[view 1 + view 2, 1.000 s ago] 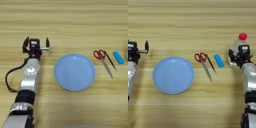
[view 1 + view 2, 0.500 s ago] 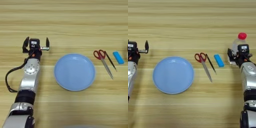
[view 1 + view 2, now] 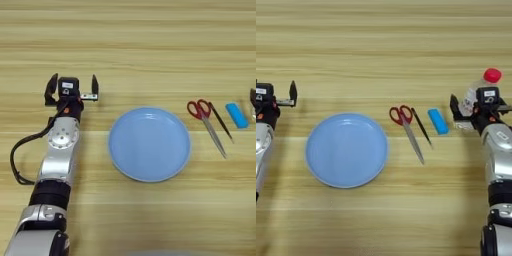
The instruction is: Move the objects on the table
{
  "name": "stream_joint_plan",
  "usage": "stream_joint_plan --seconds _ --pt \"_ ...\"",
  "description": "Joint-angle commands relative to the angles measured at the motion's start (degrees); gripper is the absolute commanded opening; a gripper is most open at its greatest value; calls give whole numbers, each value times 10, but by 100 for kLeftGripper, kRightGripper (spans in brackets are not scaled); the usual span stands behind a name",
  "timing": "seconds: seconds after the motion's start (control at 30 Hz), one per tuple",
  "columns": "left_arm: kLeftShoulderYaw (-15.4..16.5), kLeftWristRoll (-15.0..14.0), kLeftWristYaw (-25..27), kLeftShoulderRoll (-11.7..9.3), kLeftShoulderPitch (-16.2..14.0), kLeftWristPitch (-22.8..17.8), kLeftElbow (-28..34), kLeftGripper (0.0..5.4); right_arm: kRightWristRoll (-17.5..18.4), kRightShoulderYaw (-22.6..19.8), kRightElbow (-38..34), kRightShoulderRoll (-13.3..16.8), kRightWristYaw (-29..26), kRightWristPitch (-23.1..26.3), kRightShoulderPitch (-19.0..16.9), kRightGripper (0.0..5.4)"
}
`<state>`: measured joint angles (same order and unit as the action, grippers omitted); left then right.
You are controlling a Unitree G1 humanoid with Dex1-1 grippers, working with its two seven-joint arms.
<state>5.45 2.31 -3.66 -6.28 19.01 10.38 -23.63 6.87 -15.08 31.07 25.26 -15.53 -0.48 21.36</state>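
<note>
a: left gripper (image 3: 71, 89)?
b: over the bench (image 3: 130, 45) on the left side, black fingers spread wide apart, nothing between them. silver arm runs down to the bottom edge with a black cable looping beside it.

a: right gripper (image 3: 479, 102)?
b: far right, up against the bottle (image 3: 478, 89), which sits just behind it. one black finger shows left of the bottle's base, the other is not clear. the jaws are spread, not pinching the bottle.

a: bottle details?
b: small, clear plastic, round red cap, tilted with the cap toward upper right. partly hidden by the gripper head.

a: block (image 3: 438, 121)?
b: bright blue, flat rectangular bar, slightly angled, lying on the bench between scissors and the right gripper. near both, touching neither.

a: scissors (image 3: 409, 126)?
b: red plastic loop handles at the far end, grey metal blades closed together pointing toward the near edge. lying flat just right of the plate, apart from it.

a: plate (image 3: 346, 150)?
b: large, round, light blue, smooth and glossy, shallow rim. sits centre-left, nothing on it.

a: bench surface?
b: light tan wood, long horizontal plank grain lines.
</note>
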Motion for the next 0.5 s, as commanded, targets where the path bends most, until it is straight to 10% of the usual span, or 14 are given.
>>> stream_joint_plan --seconds 0.03,0.5 --pt "0 1 0 -4 -1 -5 0 540 5 2 -27 3 -5 25 -23 538" --pt "1 1 -1 -4 2 -5 -3 540 22 4 -220 8 -33 169 -161 538"
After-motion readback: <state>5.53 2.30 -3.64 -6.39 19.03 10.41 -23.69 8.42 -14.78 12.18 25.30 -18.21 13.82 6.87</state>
